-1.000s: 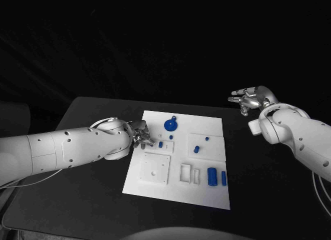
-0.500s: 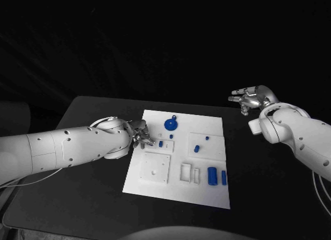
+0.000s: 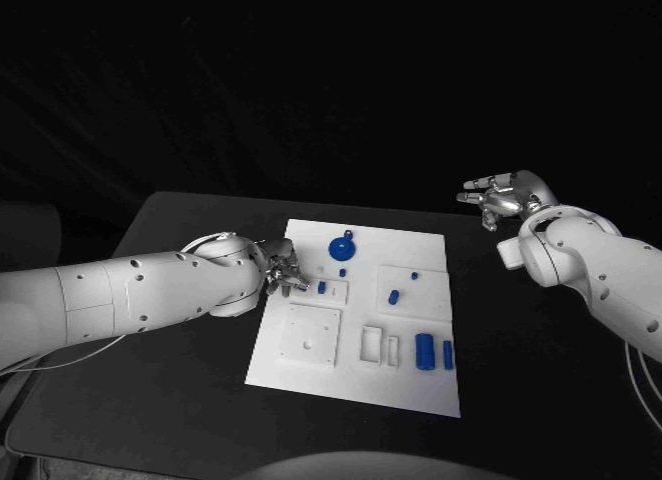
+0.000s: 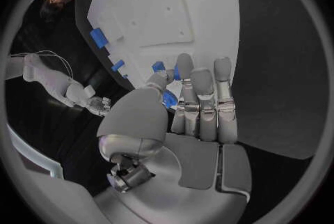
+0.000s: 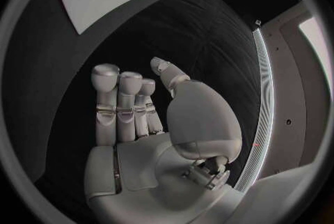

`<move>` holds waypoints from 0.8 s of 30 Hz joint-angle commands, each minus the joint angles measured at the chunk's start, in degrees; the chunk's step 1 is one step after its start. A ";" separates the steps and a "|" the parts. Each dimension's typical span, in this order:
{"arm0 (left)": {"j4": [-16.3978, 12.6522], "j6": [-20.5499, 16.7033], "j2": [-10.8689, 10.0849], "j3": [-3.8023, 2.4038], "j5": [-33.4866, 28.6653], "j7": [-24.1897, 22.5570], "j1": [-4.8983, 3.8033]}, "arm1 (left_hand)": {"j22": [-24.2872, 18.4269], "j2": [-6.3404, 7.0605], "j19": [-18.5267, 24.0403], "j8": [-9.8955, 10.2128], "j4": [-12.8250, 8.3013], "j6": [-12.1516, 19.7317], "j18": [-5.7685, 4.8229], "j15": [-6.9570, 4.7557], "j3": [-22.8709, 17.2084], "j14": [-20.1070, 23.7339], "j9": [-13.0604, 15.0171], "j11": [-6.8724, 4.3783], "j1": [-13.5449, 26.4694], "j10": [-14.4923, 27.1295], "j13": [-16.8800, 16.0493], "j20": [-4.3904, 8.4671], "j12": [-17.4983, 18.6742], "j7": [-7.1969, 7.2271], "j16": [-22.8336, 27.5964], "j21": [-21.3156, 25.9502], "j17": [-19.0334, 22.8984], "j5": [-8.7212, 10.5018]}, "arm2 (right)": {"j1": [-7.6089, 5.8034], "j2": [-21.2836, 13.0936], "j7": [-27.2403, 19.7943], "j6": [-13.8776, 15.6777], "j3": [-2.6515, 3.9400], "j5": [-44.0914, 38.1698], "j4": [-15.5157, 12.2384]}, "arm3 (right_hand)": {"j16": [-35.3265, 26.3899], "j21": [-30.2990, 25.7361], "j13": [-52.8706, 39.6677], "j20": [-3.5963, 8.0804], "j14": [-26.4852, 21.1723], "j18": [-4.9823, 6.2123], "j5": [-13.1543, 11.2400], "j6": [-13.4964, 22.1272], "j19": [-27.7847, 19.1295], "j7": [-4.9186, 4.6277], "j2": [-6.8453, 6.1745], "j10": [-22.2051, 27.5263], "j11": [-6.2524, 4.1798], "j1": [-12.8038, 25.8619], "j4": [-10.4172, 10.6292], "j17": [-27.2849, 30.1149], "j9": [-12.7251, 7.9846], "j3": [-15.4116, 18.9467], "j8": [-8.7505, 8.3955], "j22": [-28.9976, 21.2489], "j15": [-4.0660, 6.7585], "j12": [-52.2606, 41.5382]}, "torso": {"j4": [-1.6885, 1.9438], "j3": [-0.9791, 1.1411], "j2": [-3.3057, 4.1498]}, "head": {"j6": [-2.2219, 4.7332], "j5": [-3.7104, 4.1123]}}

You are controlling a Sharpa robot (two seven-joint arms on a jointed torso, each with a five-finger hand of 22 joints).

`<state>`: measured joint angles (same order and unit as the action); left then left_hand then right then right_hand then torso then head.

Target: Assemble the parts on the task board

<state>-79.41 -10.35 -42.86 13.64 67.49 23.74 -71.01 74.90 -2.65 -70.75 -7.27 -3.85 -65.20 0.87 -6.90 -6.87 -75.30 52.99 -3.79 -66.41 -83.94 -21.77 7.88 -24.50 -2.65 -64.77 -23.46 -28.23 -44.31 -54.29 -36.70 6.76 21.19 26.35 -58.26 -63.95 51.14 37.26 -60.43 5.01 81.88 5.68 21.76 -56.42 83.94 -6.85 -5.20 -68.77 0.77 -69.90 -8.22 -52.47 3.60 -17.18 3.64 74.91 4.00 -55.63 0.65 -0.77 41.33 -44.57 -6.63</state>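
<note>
small blue part (image 4: 169, 100) pinched in left hand (image 4: 188, 107).

Black table (image 3: 158, 400), white task board (image 3: 418, 385) flat at its centre, angled a bit, small blue parts (image 3: 423, 352) on board, bare tabletop either side

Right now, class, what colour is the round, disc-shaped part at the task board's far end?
Blue, clearest in the head view: the round part on the white task board.

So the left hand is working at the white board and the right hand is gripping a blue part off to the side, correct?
Not quite. The right hand holds nothing; the right wrist view shows its fingers apart and empty, against the black cloth. The left hand is indeed at the white board.
</note>
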 commanded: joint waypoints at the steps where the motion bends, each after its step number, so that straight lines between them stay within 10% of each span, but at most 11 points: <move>1: -0.26 1.72 0.23 0.12 0.36 0.45 0.17 | 1.04 0.41 -0.22 -0.10 -4.30 -3.54 0.03 -0.09 -4.13 -0.28 -0.13 -0.38 -0.28 -2.55 0.05 0.15 -0.39 3.10 0.40 -0.11 -0.05 -0.13 | 0.04 -0.08 -0.23 -0.71 0.02 -0.42 -0.04 | -0.26 -0.35 -0.05 0.05 0.26 0.85 0.27 -0.46 3.04 -0.15 0.37 0.78 -0.55 0.38 -0.07 0.05 0.06 -0.20 -0.08 0.77 0.04 0.09 | -0.05 0.04 0.02 | -0.07 0.13; 24: -1.06 1.81 0.24 0.12 0.23 0.63 0.26 | 1.00 2.90 -0.95 -1.72 -1.11 -4.69 -0.28 -0.23 -2.88 -0.86 1.34 -0.61 -0.85 -2.67 0.34 0.22 -1.77 3.96 0.55 0.76 -0.53 0.73 | 0.29 0.04 -0.31 -0.69 0.02 -0.42 0.19 | -0.33 -0.55 0.03 0.05 0.25 0.87 0.33 -0.42 3.03 -0.16 0.37 0.85 -0.54 0.48 -0.04 0.09 0.06 -0.28 -0.09 0.70 0.03 0.20 | 0.09 -0.04 0.01 | -0.31 0.20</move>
<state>-80.08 -10.02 -42.82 13.60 67.87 24.69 -71.02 74.94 -0.33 -71.28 -8.72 -3.17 -65.40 0.87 -7.16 -7.70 -75.78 54.30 -4.10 -67.19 -84.04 -21.46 7.98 -26.09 -2.85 -64.52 -22.94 -28.70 -43.86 -54.05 -36.72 6.77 21.19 26.35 -58.26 -63.75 51.14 36.91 -60.42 5.01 81.88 5.67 21.76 -56.36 83.94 -6.90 -4.97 -68.78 0.75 -69.67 -8.22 -52.47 3.60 -17.18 3.64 74.90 4.00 -55.63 0.72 -0.76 41.34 -44.89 -6.45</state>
